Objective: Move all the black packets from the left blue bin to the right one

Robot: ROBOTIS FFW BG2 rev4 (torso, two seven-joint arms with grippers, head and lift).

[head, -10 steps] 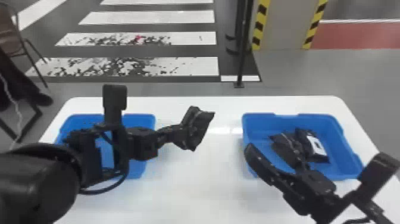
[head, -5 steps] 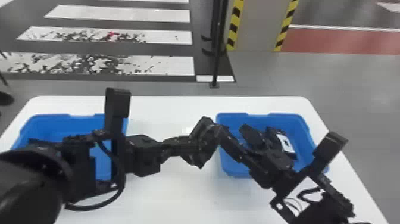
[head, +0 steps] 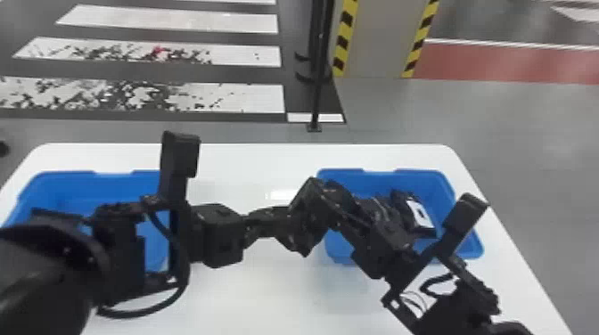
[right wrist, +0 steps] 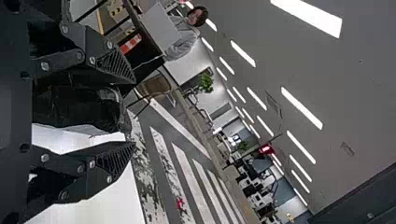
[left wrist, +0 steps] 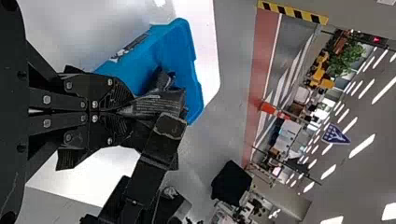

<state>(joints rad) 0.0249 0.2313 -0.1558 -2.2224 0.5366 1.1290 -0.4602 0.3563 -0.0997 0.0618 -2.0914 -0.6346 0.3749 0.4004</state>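
Note:
In the head view my left gripper (head: pixel 292 219) is between the two bins, shut on a black packet (head: pixel 307 240) beside the right bin's left wall. My right gripper (head: pixel 352 207) comes in from the lower right over that bin, close against the left one. The left wrist view has my left gripper (left wrist: pixel 133 111) shut across the packet (left wrist: pixel 70 159), with one right finger (left wrist: pixel 163 140) close by. The right wrist view shows my right gripper (right wrist: pixel 134 112) open, a black packet (right wrist: pixel 79 107) between its fingers. More packets (head: pixel 403 200) lie in the right blue bin (head: pixel 341 178).
The left blue bin (head: pixel 93 189) is partly hidden under my left arm, so its contents are hard to tell. Both bins stand on the white table (head: pixel 249 173), with bare table between them. A black stand (head: pixel 317 84) rises from the floor beyond the far edge.
My left gripper has moved right with its packet, up to the right bin. The right gripper has moved forward and now meets it. The head view has turned right.

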